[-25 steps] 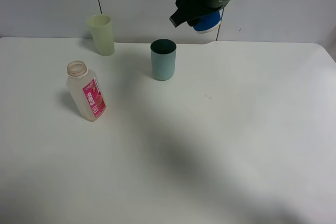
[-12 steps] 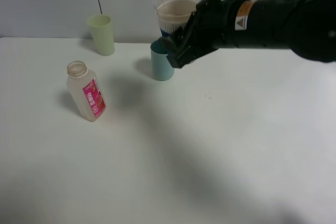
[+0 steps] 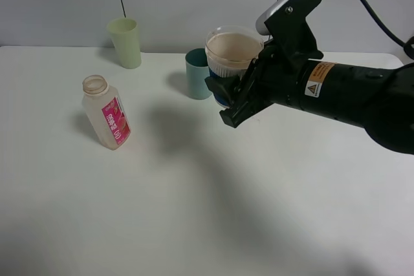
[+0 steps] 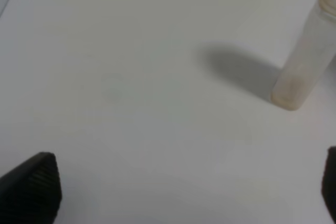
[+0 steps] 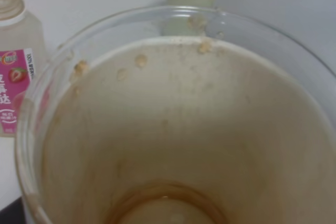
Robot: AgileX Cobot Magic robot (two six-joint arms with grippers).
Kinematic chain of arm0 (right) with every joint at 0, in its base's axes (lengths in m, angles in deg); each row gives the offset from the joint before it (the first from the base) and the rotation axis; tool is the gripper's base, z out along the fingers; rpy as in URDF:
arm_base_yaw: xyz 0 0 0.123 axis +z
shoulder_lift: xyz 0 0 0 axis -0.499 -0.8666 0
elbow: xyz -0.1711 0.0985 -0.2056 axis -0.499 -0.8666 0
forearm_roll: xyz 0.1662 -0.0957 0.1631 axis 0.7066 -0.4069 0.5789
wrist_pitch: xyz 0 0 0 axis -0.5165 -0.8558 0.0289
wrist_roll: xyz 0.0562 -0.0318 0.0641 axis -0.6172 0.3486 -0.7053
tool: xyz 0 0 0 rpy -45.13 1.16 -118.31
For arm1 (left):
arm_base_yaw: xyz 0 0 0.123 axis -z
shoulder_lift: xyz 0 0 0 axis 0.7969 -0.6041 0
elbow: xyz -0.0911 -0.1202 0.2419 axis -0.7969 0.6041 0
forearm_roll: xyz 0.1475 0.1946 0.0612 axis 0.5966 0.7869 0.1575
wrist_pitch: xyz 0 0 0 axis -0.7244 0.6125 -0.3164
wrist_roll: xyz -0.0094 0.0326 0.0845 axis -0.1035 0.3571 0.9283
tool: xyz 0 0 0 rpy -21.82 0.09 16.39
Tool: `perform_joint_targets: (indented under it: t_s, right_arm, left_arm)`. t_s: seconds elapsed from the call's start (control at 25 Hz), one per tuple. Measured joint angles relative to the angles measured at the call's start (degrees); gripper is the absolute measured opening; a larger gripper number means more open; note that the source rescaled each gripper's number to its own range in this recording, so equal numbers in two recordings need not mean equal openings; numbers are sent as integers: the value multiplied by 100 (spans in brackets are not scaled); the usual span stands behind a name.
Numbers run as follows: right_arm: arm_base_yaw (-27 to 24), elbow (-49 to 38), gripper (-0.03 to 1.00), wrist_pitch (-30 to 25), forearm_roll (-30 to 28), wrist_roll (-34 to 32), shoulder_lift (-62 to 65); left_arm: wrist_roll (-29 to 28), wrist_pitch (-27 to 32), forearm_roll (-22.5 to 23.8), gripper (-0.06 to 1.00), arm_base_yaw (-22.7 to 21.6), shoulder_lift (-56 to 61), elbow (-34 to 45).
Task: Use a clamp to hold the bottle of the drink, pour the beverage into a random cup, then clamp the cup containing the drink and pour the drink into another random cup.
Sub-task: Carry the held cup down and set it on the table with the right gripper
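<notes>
One blue-sleeved cup (image 3: pixel 231 56) lower now, beside teal cup (image 3: pixel 196 74), in R jaws; L jaws wide.

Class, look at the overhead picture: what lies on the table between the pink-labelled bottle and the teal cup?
Nothing: in the exterior high view the stretch of white table between the bottle and the teal cup is bare, with only a soft shadow across it.

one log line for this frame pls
right tool: shut on blue-sleeved clear plastic cup, upright, near-empty | teal tumbler: behind it | pink-labelled clear bottle: standing | left tool: open, empty
</notes>
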Motion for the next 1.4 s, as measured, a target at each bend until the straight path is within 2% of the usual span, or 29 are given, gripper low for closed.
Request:
perform_joint_targets:
  t_s: [0.2,0.44,0.64,0.8,1.0,1.4]
  right_arm:
    - [-155,-110,0,426,605,433,-355]
    - [-384,-137,0,1165,722,389,-1191]
    - [-546,-137,0,2260,722,-15,-1986]
    - [-599,-132,0,2971,717,-688,-2639]
    - [-599,-132,0,3060,717,-896,-3065]
    - [-601,-132,0,3230,717,-915,-3520]
  left_arm:
    - [0,0,0,100,0,0,0]
    - [0,0,0,100,0,0,0]
    - [0,0,0,100,0,0,0]
    - [0,0,0,100,0,0,0]
    - [0,0,0,100,0,0,0]
    - [0,0,0,100,0,0,0]
